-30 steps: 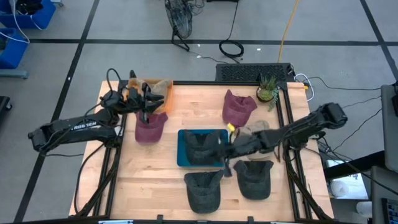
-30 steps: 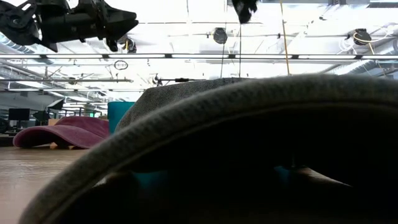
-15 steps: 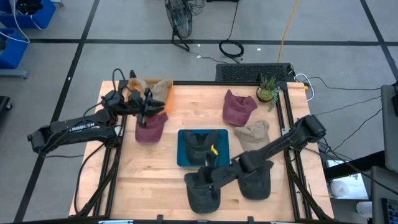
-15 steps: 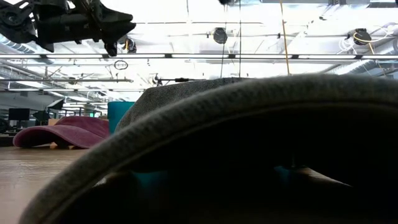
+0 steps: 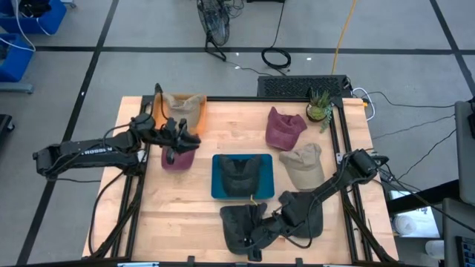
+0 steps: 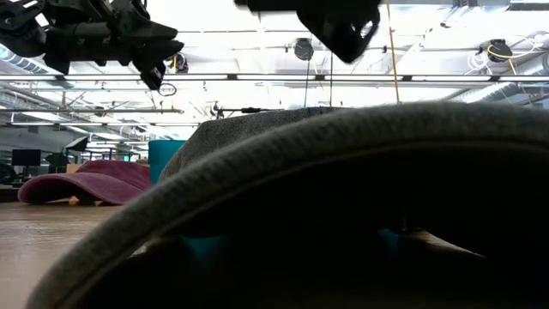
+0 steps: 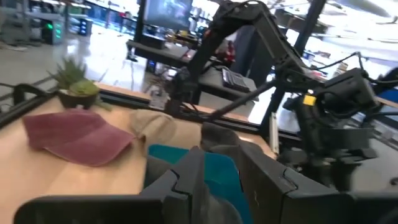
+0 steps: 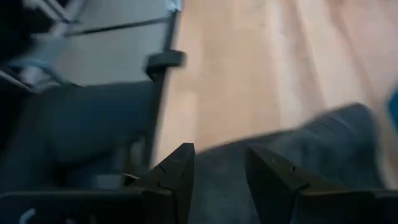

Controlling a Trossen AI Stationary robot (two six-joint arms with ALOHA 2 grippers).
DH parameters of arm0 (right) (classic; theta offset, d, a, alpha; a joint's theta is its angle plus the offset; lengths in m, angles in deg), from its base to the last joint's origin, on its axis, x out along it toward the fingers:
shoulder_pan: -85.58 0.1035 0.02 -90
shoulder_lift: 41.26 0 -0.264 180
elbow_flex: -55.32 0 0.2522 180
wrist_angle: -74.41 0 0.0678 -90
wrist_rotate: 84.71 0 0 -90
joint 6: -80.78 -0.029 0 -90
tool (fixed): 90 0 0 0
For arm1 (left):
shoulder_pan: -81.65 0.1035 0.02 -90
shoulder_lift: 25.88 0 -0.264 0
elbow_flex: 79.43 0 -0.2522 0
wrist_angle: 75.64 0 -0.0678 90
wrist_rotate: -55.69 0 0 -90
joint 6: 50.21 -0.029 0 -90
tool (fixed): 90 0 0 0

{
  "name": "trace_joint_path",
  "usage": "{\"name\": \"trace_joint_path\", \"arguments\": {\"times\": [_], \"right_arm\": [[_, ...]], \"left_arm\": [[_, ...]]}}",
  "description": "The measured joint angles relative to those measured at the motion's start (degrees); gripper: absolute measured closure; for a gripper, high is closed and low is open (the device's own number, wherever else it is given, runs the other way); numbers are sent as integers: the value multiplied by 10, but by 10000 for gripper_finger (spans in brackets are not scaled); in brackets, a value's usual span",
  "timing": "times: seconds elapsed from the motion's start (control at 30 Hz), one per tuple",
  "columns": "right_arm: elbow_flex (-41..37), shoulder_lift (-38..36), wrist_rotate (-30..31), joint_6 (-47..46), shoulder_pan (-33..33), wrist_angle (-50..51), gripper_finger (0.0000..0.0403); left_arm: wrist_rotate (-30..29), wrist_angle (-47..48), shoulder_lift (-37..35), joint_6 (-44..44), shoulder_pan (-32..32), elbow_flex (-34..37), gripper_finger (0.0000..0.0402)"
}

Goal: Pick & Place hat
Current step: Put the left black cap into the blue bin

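Note:
A dark grey hat (image 5: 239, 225) lies flat on the table at the near edge; it fills the low view (image 6: 343, 215). My right gripper (image 5: 257, 239) hangs open just above it (image 8: 217, 177), touching nothing, and shows at the top of the low view (image 6: 343, 30). A second dark grey hat (image 5: 306, 211) lies beside it on the right. Another dark hat (image 5: 241, 176) sits in the teal tray (image 5: 219, 189). My left gripper (image 5: 178, 141) hovers open over a maroon hat (image 5: 177, 157), well above it in the low view (image 6: 147, 56).
A beige hat (image 5: 304, 165), a second maroon hat (image 5: 284, 127) and a tan hat (image 5: 185, 110) lie on the table's far half. A potted plant (image 5: 319, 107) stands at the far right corner. Bare wood shows at the near left (image 5: 178, 215).
My right gripper has swept from beside the teal tray toward the table's near edge and a little left, ending over the near dark grey hat. My left gripper has drifted slightly toward the near edge, over the maroon hat. No hat has moved.

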Motion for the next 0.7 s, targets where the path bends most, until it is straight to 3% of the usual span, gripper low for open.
{"name": "trace_joint_path", "arguments": {"times": [0.17,0.47,0.7], "right_arm": [[0,-1,67,14,2,46,273],[-24,-1,64,-27,2,77,273],[-65,-1,64,-66,2,28,273]], "left_arm": [[0,19,0,-16,-25,0,300],[-4,38,0,-32,-43,0,300],[-5,39,0,-35,-43,0,300]]}}
